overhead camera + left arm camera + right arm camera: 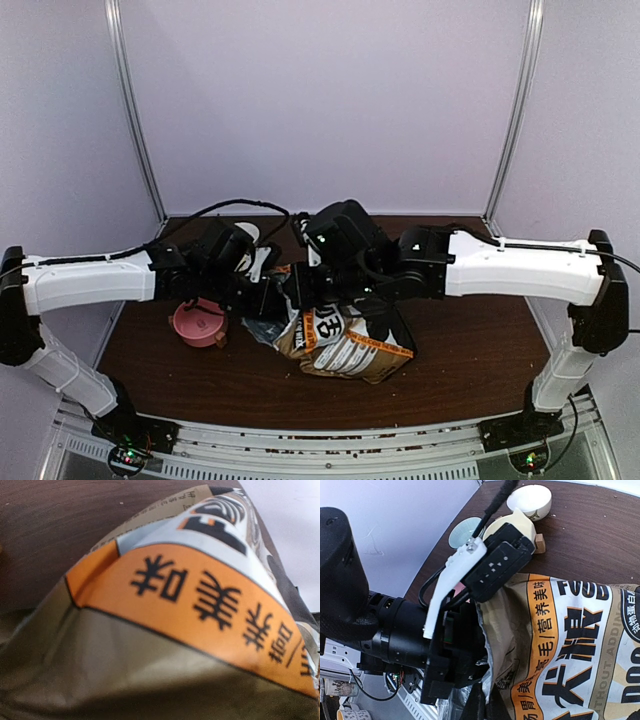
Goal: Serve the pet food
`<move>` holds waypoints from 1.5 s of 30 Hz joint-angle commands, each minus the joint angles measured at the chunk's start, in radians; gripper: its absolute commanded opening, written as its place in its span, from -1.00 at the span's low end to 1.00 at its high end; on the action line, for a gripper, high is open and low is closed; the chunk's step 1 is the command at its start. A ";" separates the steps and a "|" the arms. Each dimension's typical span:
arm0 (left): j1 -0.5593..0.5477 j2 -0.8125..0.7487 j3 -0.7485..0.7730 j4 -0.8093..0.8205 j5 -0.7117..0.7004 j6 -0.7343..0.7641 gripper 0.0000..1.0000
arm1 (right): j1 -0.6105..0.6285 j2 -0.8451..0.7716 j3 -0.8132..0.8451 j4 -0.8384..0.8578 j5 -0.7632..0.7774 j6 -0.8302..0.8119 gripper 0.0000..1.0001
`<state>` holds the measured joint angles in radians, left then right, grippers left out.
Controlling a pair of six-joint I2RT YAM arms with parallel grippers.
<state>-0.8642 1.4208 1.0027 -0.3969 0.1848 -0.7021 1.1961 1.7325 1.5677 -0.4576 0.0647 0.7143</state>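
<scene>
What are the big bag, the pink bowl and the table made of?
The bag looks like thin shiny foil or plastic film: it crinkles and glints. The pink bowl is probably smooth plastic, though too small to be sure. The table looks like dark wood, or a wood-look coating, with faint grain.

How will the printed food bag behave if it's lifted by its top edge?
The bag is probably floppy: its foil is creased and crumpled near the top edge. It lies slumped on the table instead of standing stiff, so lifted by that edge it would likely sag and fold. The glossy print suggests a slippery surface.
</scene>
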 commanded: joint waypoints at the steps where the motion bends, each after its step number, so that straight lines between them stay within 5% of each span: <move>1: -0.012 0.014 -0.018 0.250 0.240 -0.042 -1.00 | -0.028 -0.120 -0.091 0.049 -0.002 0.043 -1.00; 16: 0.072 -0.090 -0.115 0.455 0.409 -0.302 -1.00 | -0.115 -0.296 -0.265 0.001 0.062 0.078 -1.00; 45: 0.191 -0.278 -0.201 0.480 0.465 -0.393 -1.00 | -0.174 -0.379 -0.313 -0.056 0.105 0.070 -1.00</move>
<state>-0.6987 1.1831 0.8207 0.0013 0.6441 -1.0733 1.0439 1.3914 1.2816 -0.4480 0.0769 0.7921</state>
